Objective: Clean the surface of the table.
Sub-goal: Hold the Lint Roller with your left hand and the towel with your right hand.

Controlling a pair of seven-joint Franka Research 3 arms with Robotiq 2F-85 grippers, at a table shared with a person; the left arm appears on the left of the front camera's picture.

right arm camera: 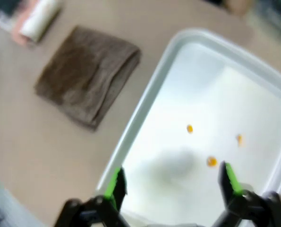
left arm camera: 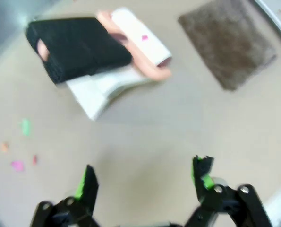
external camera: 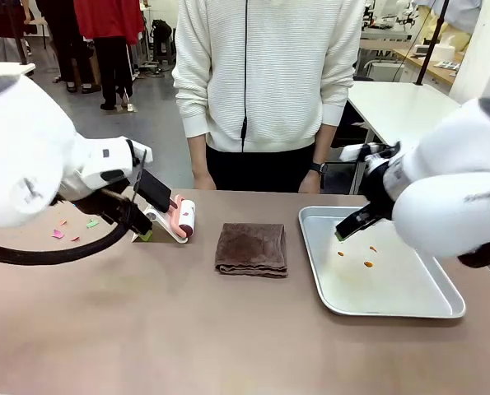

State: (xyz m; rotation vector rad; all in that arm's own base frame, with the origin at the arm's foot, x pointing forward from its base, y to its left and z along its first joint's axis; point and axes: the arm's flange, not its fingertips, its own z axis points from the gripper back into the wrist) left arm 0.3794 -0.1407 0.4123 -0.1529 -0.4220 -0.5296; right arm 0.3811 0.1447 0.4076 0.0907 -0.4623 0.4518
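The taupe table point(external camera: 146, 329) ran across the whole lower frame of the front view, with a person point(external camera: 261, 82) standing at its far edge. At middle left, small coloured paper scraps point(external camera: 72, 226) lay on it, so I judged the cleaning not yet done. My left gripper point(left arm camera: 145, 177) hung over bare tabletop just right of them, jaws wide apart and holding nothing, with the lint roller point(external camera: 183, 219) on its white stand point(left arm camera: 97, 94) close beside it. A careless descent there could tip the roller off its stand, or the sweep of my fingers could scatter the light scraps farther. At centre lay the folded brown cloth point(external camera: 251, 248), clear of both arms. At right, my right gripper point(right arm camera: 172, 179) hovered, equally open and empty, above the silver tray point(external camera: 393, 311), which held a few orange bits point(external camera: 368, 264). Dropping too low could nudge the tray and spill them onto the table.
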